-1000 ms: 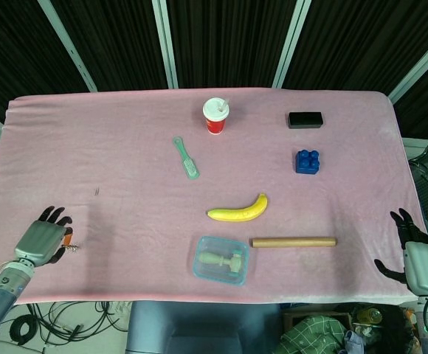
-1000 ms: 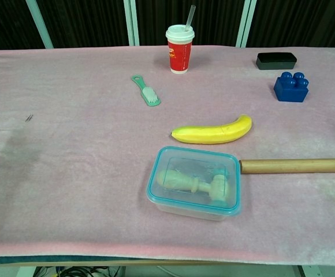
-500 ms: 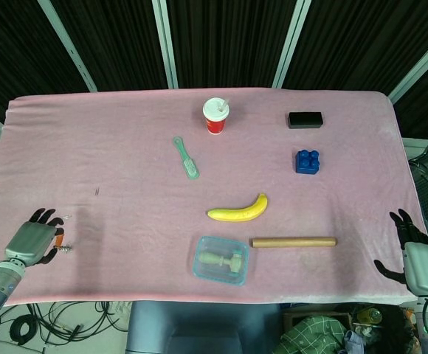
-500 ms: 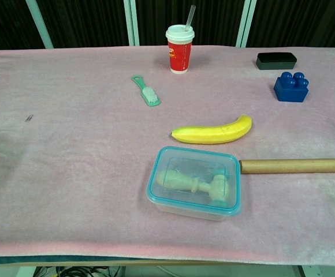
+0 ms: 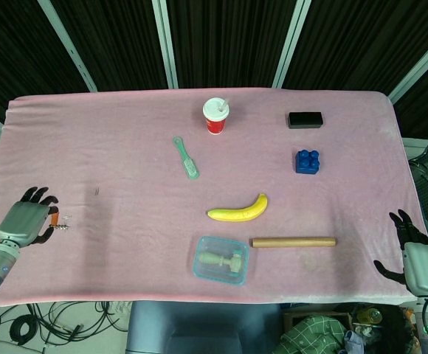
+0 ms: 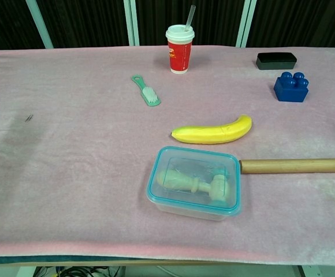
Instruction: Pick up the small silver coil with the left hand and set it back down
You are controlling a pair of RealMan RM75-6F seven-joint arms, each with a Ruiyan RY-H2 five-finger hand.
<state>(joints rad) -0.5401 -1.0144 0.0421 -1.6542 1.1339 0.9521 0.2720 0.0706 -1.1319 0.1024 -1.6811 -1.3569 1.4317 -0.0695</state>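
Observation:
The small silver coil (image 5: pixel 97 192) is a tiny thin piece lying on the pink cloth at the left; the chest view shows the coil (image 6: pixel 29 118) near its left edge. My left hand (image 5: pixel 26 221) hovers at the table's left edge, to the left of the coil and nearer me, apart from it. Its fingers are spread and a small thing is gripped between them and the thumb. Small orange and silvery bits show at its fingertips; I cannot tell what they are. My right hand (image 5: pixel 415 257) rests off the front right corner, fingers apart and empty. The chest view shows neither hand.
A green brush (image 5: pixel 187 158), a red cup (image 5: pixel 215 116), a banana (image 5: pixel 237 210), a lidded clear box (image 5: pixel 221 261), a wooden rod (image 5: pixel 294 242), a blue brick (image 5: pixel 308 161) and a black box (image 5: pixel 305 119) lie from the middle to the right.
My left hand has moved left and then away from me along the table's left edge. The coil and my right hand have stayed in place.

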